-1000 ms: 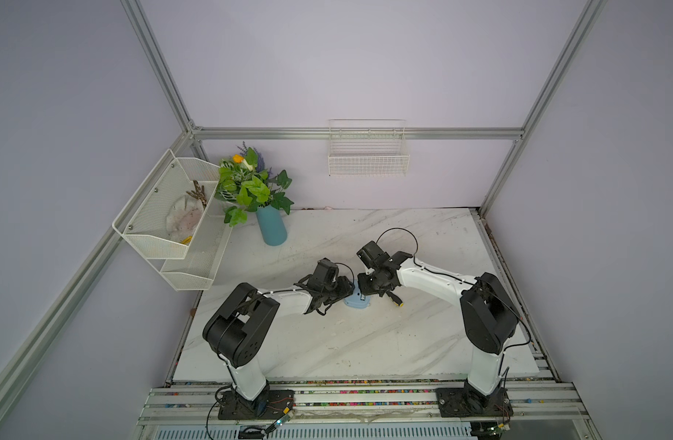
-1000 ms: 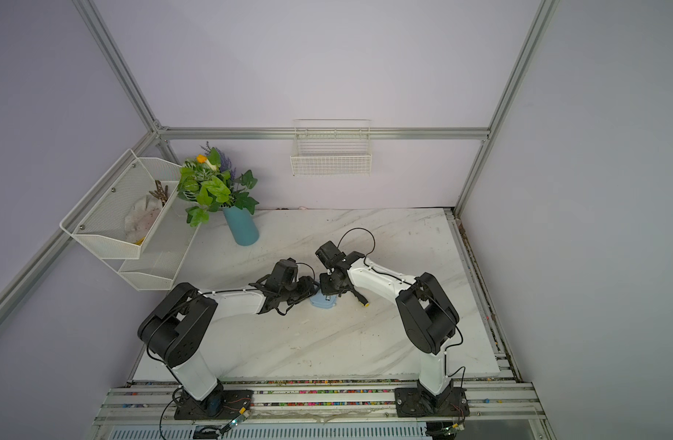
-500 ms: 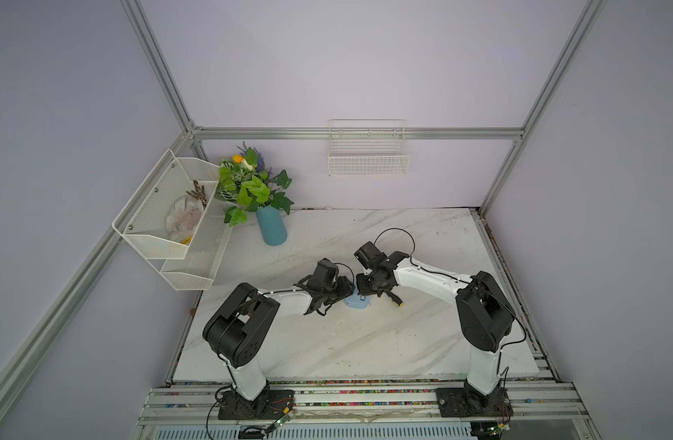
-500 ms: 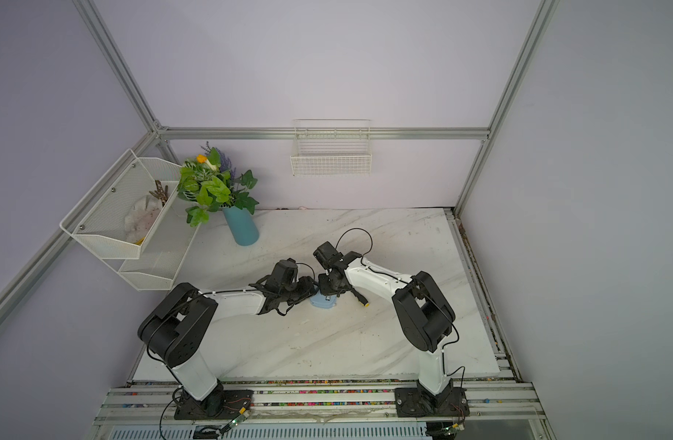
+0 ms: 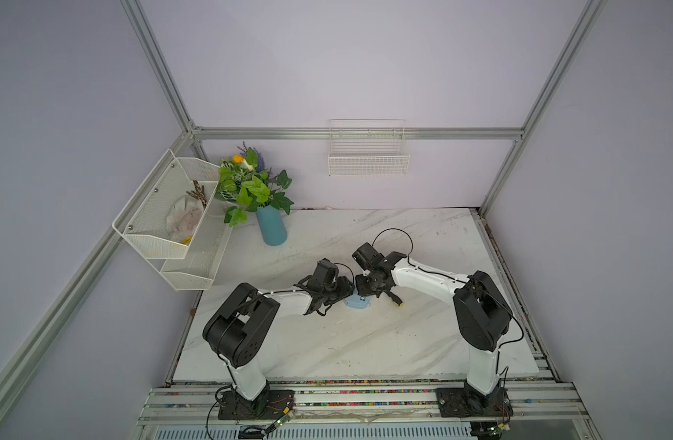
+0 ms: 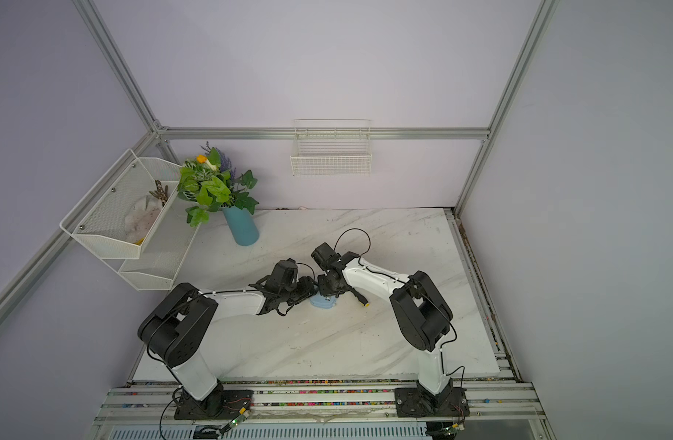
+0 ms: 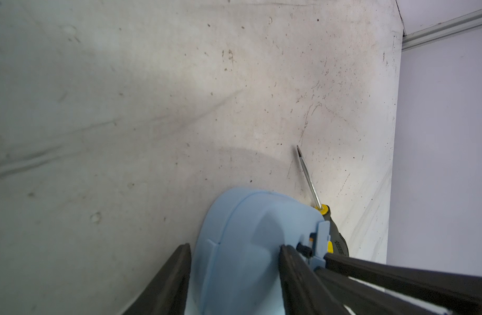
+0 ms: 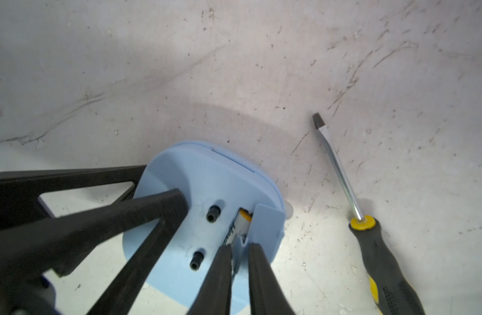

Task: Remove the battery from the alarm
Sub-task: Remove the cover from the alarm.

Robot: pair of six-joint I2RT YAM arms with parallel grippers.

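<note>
The alarm [image 8: 207, 174] lies face down on the marble tabletop [image 8: 234, 68], plain blue back up; that is the side that gives access to the cell. In a top view the alarm [image 5: 356, 303] sits right between the 2 arms. The left gripper [image 7: 234, 248] straddles the body at a middling spread, 1 finger against the outer rim and 1 planted on the back beside the 2 black knobs [image 8: 213, 215]. My read is a brace, so the clock cannot skid or tip while the other arm works.

The right gripper [image 8: 239, 248] comes in from the opposite side with its fingers narrow, pinched on the lower edge of the battery cover [image 8: 268, 223]; the cover stands up off the back like a raised flap, and that opens the bay. And there is the battery [image 8: 240, 225], white with a yellow-orange end, lying in its compartment beside the cover, not yet out.

The screwdriver [image 8: 381, 259] rests flat on the tabletop just beside the alarm; no gripper holds it; probably parked within reach. Next, I judge, the cover must clear away before fingertips can reach the cell.
</note>
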